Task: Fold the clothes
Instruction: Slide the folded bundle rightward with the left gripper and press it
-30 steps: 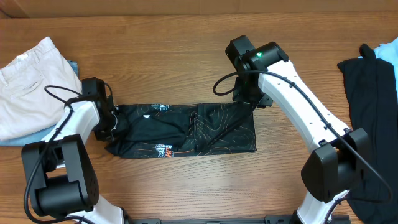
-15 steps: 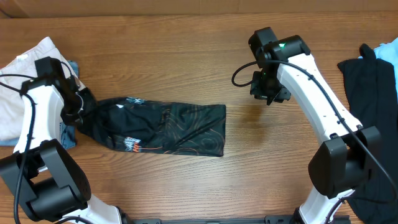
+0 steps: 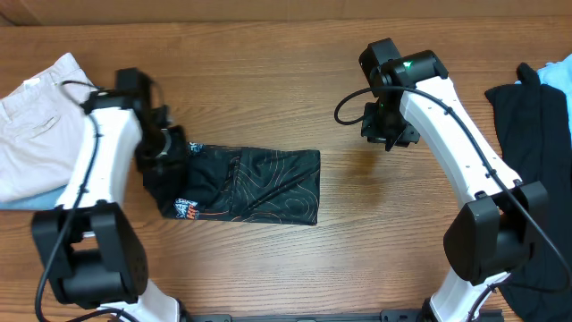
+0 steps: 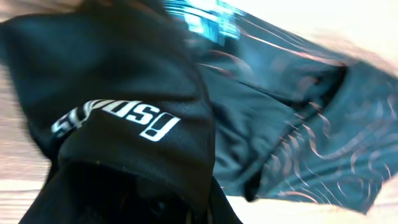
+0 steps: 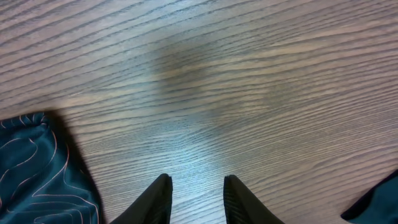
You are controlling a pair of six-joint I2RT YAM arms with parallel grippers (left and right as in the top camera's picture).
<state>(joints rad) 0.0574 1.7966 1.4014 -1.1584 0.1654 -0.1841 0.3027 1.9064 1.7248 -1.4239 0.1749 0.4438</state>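
Left gripper (image 3: 166,154) reads as a dark blob against the jersey (image 3: 250,183) overhead; in the left wrist view its fabric drapes over the jaws, whole frame motion-blurred; it's shut on the jersey. Beige trousers (image 3: 36,125) cut by the left edge, black garments (image 3: 527,134) by the right; right wrist view catches a jersey corner and a black garment's corner.

I see the thin black sports jersey (image 3: 255,183), orange contour lines and white lettering, lying as a folded strip at 8 o'clock from the overhead view's middle, its left end bunched up.
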